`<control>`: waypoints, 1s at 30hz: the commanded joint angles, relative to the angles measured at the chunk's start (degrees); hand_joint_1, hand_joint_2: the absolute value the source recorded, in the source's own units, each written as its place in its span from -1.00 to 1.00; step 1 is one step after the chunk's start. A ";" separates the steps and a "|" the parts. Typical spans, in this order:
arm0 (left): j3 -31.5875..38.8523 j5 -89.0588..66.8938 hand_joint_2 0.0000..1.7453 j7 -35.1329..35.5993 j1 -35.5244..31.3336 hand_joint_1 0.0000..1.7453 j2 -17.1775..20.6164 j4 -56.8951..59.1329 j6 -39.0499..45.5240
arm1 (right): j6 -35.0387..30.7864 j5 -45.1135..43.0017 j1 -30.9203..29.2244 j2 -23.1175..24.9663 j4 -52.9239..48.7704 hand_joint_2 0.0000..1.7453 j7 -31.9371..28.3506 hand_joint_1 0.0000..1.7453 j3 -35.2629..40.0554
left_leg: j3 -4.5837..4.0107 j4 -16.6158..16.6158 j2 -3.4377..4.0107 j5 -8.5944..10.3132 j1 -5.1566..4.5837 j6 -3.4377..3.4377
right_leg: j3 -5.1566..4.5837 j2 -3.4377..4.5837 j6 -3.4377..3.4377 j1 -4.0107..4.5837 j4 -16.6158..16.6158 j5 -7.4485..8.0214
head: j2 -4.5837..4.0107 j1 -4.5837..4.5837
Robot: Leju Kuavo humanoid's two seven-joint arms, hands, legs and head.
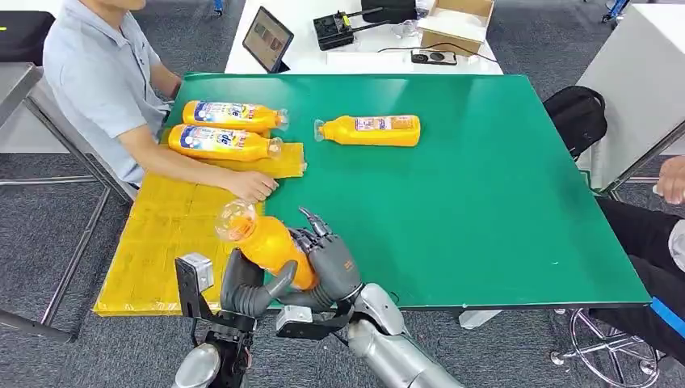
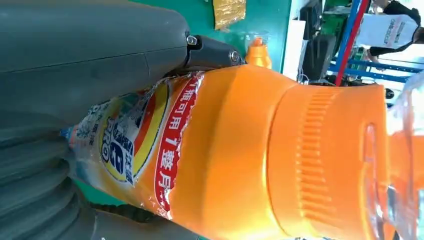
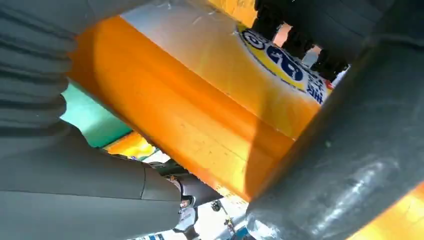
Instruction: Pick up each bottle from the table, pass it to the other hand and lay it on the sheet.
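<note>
Four orange bottles are showing in the head view, and one landmark, the yellow sheet (image 1: 165, 234), is lying over the near left part of the green surface (image 1: 485, 202) and hanging past its left edge. One bottle (image 1: 266, 242) is being held in the air just beside the sheet's right edge, above the surface's near rim, with its clear cap tilted up and toward the sheet. Both hands are touching it: the left hand (image 1: 250, 291) is gripping its lower body from the sheet side, and the right hand (image 1: 331, 263) is resting against it from the far side of the sheet, fingers open. Two bottles are lying side by side on the sheet's far end, the farther bottle (image 1: 230, 115) and the nearer bottle (image 1: 222, 142), caps pointing away from the sheet's left edge. The fourth bottle (image 1: 371, 130) is lying on bare green, well to the right of the sheet. A person's hand (image 1: 252, 186) is resting on the sheet, just below the two laid bottles.
</note>
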 commanded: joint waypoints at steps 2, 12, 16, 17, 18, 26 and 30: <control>7.27 -2.45 1.00 0.69 -6.49 1.00 3.84 7.01 1.45 | -2.04 12.81 2.92 -0.39 -3.28 -1.00 -4.86 -1.00 -11.39 | 0.19 -0.12 -0.11 0.04 -0.02 0.05 | 0.20 -0.18 -0.17 0.02 -0.07 -0.02 | 0.00 0.00; 11.40 -16.66 1.00 1.58 -13.64 1.00 5.92 10.93 5.32 | -2.04 18.84 6.61 1.42 -13.41 -1.00 -6.54 -1.00 -23.04 | 0.00 -0.02 -0.16 0.12 0.00 0.03 | 0.05 -0.16 -0.10 0.03 0.02 0.00 | 0.00 0.02; 11.38 -19.38 1.00 1.72 -15.24 1.00 5.86 12.52 6.51 | -2.04 17.44 6.47 1.08 -13.29 -1.00 -6.54 -1.00 -22.06 | 0.12 -0.05 -0.17 0.12 0.00 0.06 | 0.17 -0.21 -0.16 0.03 -0.01 -0.02 | 0.00 0.04; 10.39 -28.60 1.00 0.58 -17.17 1.00 6.25 14.55 13.26 | -2.04 15.81 6.27 0.72 -13.62 -1.00 -6.54 -1.00 -20.34 | 0.06 -0.04 -0.15 0.12 0.00 0.03 | 0.12 -0.18 -0.12 0.02 0.00 -0.01 | 0.00 0.02; 10.09 -31.42 1.00 1.40 -18.64 1.00 6.32 15.99 14.19 | -2.04 15.79 6.35 0.80 -14.20 -1.00 -6.54 -1.00 -19.73 | 0.04 -0.02 -0.14 0.12 0.00 0.03 | 0.10 -0.16 -0.11 0.01 0.02 -0.01 | 0.00 0.00; 7.40 -45.11 1.00 5.26 -25.72 1.00 7.83 25.65 14.94 | -2.04 11.29 6.26 0.11 -16.01 -1.00 -6.54 -1.00 -15.81 | 0.12 -0.03 -0.04 0.10 0.01 0.04 | 0.13 -0.07 -0.13 0.04 0.01 0.01 | 0.00 0.00; 4.90 -58.14 1.00 9.79 -38.60 1.00 7.54 47.00 12.42 | -2.04 6.18 5.69 -1.77 -17.62 -1.00 -5.72 -1.00 -10.55 | 0.09 0.00 -0.30 0.16 0.03 0.06 | 0.19 -0.38 -0.17 0.07 0.05 -0.03 | 0.00 0.02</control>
